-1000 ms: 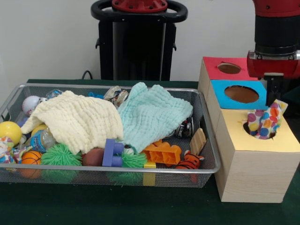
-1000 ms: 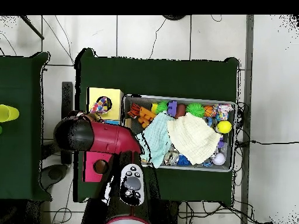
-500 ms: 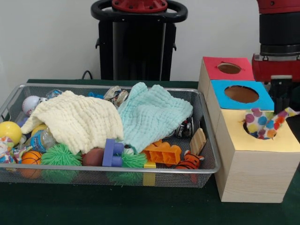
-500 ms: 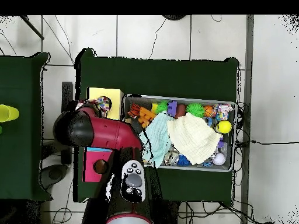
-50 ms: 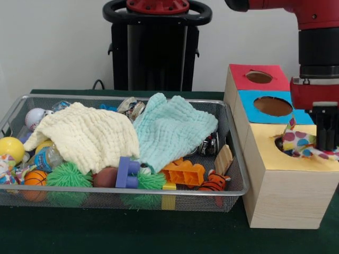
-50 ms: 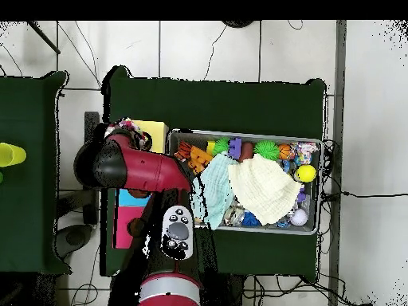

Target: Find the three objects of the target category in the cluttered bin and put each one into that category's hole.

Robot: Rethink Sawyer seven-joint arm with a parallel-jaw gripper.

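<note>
A polka-dot cloth [image 5: 297, 144] lies over the round hole of the yellow-topped box [image 5: 275, 161], one end still in the hole, the other trailing off to the right. My gripper [image 5: 326, 138] stands low at the box's right edge, shut on that trailing end. In the overhead view the polka-dot cloth [image 6: 132, 133] shows past the yellow box [image 6: 154, 131], beside my arm [image 6: 135, 169], which hides the gripper. A cream cloth [image 5: 85, 135] and a mint cloth [image 5: 172, 129] lie spread over the clutter in the wire bin [image 5: 132, 191].
Behind the yellow box stand a blue-topped box [image 5: 273, 106] and a red-topped box [image 5: 259, 77], each with a hole. The bin also holds balls, green spiky balls [image 5: 66, 174], a purple block [image 5: 127, 173], orange blocks [image 5: 184, 172], a tiger toy [image 5: 214, 182] and cans.
My gripper has moved right along the yellow box. The polka-dot cloth went with it, from standing up out of the hole to lying flatter and stretched rightward.
</note>
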